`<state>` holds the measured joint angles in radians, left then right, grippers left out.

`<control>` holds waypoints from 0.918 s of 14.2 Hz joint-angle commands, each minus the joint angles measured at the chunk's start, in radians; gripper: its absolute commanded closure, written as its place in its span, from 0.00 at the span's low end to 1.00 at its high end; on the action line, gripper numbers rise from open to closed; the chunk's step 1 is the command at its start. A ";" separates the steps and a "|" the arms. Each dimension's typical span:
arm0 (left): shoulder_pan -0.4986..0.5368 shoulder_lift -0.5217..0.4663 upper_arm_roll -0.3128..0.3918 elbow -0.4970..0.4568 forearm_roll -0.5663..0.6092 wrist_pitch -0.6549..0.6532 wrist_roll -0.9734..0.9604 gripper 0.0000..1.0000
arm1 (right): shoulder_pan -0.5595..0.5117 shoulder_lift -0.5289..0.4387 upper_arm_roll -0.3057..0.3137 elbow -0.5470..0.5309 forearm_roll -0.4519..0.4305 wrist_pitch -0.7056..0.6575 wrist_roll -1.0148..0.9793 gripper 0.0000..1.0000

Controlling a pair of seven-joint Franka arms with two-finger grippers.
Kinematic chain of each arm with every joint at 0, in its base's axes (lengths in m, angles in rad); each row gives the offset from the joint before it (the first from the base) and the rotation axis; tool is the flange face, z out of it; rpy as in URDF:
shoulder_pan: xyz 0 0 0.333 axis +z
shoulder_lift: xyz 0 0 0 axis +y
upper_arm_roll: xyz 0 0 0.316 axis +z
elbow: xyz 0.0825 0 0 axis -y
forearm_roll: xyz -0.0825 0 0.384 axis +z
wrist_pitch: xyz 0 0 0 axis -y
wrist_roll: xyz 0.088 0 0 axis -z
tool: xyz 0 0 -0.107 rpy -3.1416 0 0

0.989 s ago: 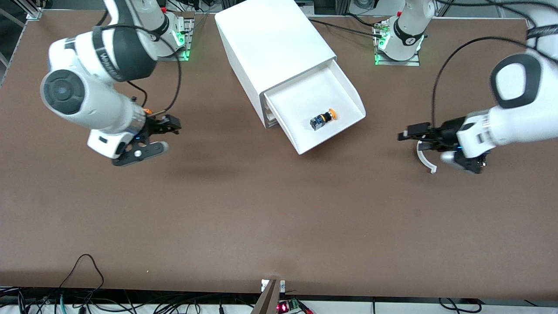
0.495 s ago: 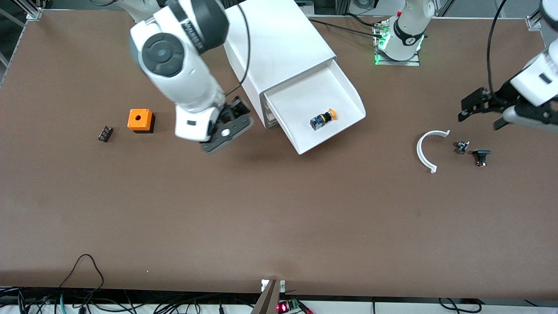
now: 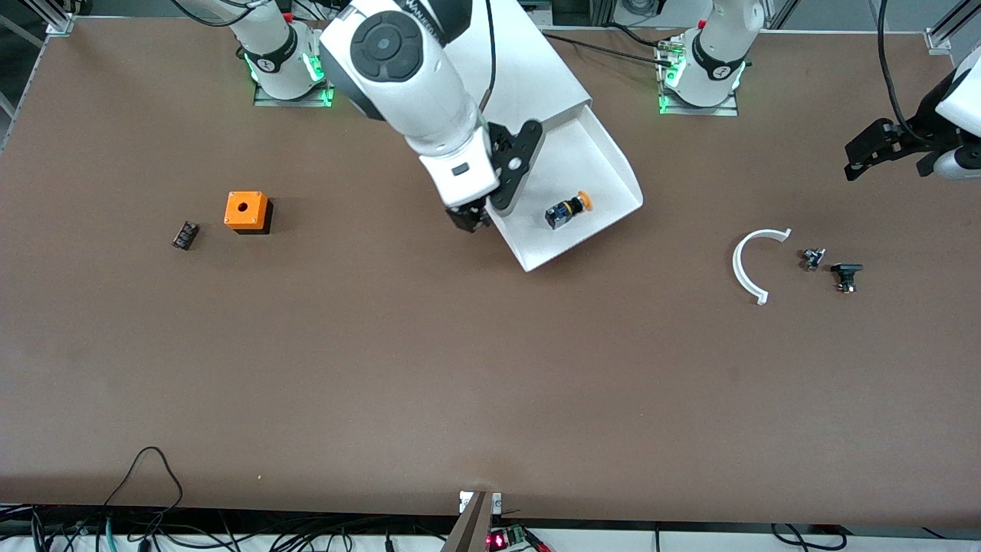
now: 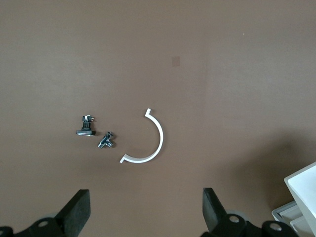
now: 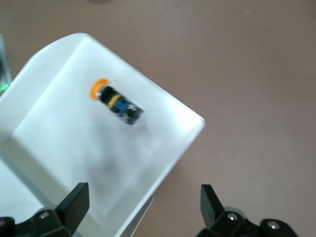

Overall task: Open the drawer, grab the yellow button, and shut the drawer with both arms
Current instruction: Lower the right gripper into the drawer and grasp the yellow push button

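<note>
High front camera looked down across the table, right wrist camera sat close above the open drawer, shared with front view, left wrist camera faced down from higher.

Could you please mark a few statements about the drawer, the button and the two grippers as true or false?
1. The drawer is pulled out of the cabinet. True.
2. The button stands upright on its cap. False: it lies on its side in the drawer.
3. The right gripper is over the drawer's edge, fingers open. True.
4. The left gripper holds the white arc. False: it is open over the table, and the arc lies on the table.
5. The orange cube sits in the drawer. False: it is on the table, toward the right arm's end.
</note>
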<state>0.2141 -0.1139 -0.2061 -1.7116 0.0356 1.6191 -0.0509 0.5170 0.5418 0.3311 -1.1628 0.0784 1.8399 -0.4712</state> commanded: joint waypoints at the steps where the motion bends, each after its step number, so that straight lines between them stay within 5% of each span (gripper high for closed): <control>1: -0.019 0.014 0.013 0.018 0.020 -0.012 -0.015 0.00 | -0.002 0.052 0.043 0.037 0.012 0.015 -0.275 0.00; 9: -0.019 0.014 0.017 0.018 0.006 0.019 -0.014 0.00 | 0.050 0.131 0.037 0.038 0.000 0.177 -0.428 0.00; 13: -0.021 0.014 0.024 0.015 0.003 0.022 -0.006 0.00 | 0.126 0.191 -0.035 0.038 -0.008 0.277 -0.445 0.00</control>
<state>0.2087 -0.1070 -0.1948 -1.7112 0.0356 1.6380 -0.0549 0.6011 0.6884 0.3269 -1.1619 0.0758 2.0860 -0.8999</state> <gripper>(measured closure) 0.000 0.000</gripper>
